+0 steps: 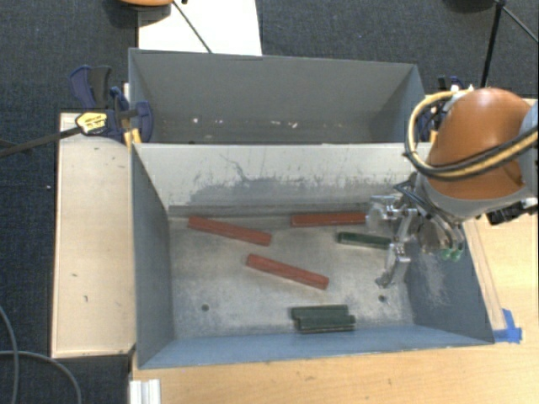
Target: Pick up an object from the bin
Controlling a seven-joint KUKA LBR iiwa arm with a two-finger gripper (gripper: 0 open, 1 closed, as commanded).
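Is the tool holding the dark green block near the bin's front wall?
No, the dark green block lies beside another one on the bin floor, apart from the tool.

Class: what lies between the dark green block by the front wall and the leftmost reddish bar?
Another reddish bar, lying slanted between them, as the camera view shows.

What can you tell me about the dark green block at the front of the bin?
The dark green block is short, flat and rectangular, with a dull surface. It lies flat on the floor of the grey bin, close to the front wall, its long side along that wall. Whether it touches the wall cannot be told. Another dark green block touches it; the nearest red-brown stick lies apart, further back.
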